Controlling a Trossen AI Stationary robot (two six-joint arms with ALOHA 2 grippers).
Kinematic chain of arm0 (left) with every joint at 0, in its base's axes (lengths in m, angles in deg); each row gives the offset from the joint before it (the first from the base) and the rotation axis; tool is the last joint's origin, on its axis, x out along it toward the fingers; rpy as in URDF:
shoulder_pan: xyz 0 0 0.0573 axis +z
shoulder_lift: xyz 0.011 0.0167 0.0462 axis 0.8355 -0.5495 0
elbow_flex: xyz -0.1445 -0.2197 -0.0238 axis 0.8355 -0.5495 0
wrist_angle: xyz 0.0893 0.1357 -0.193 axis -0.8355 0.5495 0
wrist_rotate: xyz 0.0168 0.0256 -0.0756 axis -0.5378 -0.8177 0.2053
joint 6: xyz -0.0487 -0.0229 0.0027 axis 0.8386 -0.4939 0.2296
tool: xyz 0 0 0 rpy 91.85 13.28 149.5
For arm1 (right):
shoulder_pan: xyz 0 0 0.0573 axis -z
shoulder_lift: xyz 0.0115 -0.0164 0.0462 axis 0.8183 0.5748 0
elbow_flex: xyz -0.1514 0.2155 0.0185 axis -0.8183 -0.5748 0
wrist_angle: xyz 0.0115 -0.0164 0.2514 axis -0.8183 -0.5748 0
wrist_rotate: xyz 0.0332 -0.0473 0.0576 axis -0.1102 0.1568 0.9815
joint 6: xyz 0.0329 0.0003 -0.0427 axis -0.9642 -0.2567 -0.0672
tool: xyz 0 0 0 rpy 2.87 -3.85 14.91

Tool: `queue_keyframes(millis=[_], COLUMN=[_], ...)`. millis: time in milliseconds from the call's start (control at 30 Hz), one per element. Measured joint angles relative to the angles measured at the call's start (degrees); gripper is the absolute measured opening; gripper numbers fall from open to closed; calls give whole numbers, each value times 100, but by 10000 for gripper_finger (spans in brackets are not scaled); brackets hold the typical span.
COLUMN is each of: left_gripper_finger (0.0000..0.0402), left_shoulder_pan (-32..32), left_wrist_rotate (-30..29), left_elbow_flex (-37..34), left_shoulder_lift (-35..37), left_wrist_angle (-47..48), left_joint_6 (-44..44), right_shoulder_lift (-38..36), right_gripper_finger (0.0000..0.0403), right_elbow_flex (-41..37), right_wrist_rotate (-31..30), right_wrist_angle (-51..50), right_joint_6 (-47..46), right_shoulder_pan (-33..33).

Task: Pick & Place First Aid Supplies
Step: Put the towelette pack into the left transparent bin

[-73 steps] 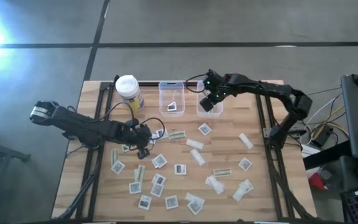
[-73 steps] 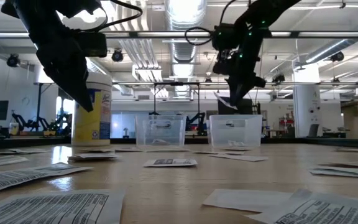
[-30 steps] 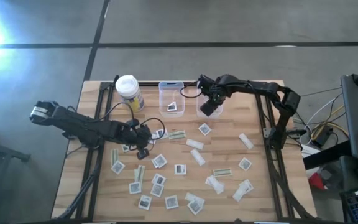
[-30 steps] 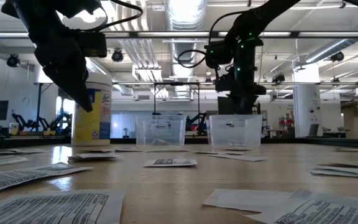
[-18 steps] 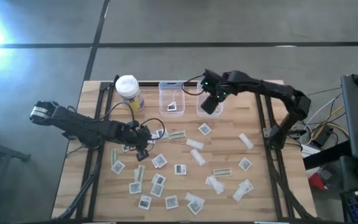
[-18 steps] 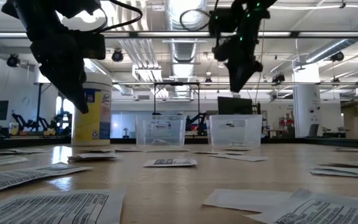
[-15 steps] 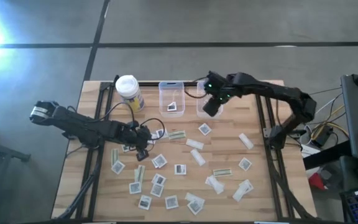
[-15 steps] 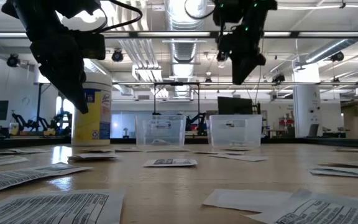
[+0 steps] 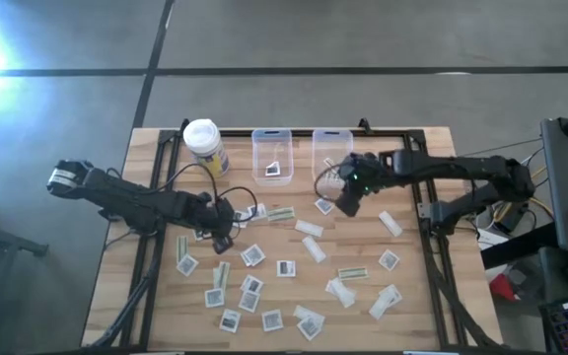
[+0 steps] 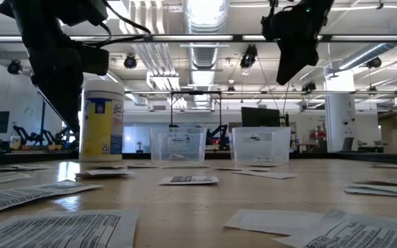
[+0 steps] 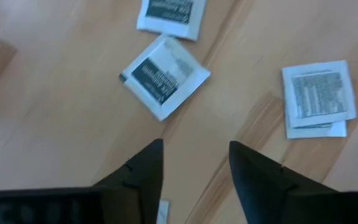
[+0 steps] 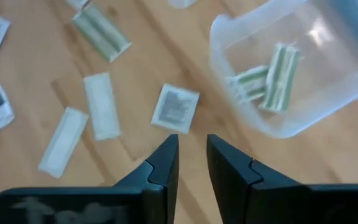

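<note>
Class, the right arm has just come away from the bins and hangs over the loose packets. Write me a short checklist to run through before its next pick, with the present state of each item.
1. Right pincer empty: ok; nothing shows between its fingers.
2. Right pincer open: ok, though the gap is narrow.
3. A packet lies ahead of it: ok; a square packet lies flat on the table, apart from its neighbours.
4. Right bin ready to take more: ok; it holds a few greenish strips and has room.
5. Left pincer out of the way: ok; it is open and low over packets on the table's left side, well apart from the right arm.
6. Which bin the square packet belongs in: cannot tell for certain.
</note>
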Motion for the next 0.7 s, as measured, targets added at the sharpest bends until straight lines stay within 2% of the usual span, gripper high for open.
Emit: queue_keyframes(millis=[133,400,500,700], left_gripper_finger=[189,188,188,188], left_shoulder_pan=[0,0,-1,-2], left_wrist_rotate=[-19,-28,-123,-705], left_elbow_flex=[0,-241,-439,-734], left_shoulder_lift=[-2,-9,-9,-9], left_wrist_angle=[-174,-604,-810,-965], left_joint_6=[-390,-2643,-2988,-3409], right_shoulder_lift=[-245,-494,-494,-489], right_gripper_finger=[72,70,74,81], right_elbow_flex=[-450,-1070,-1144,-1144], right_wrist_rotate=[-9,-20,-17,-20], right_wrist_angle=[184,503,519,715], right_joint_6=[-452,-1019,-1130,-1138], right_shoulder_pan=[-291,-666,-737,-746])
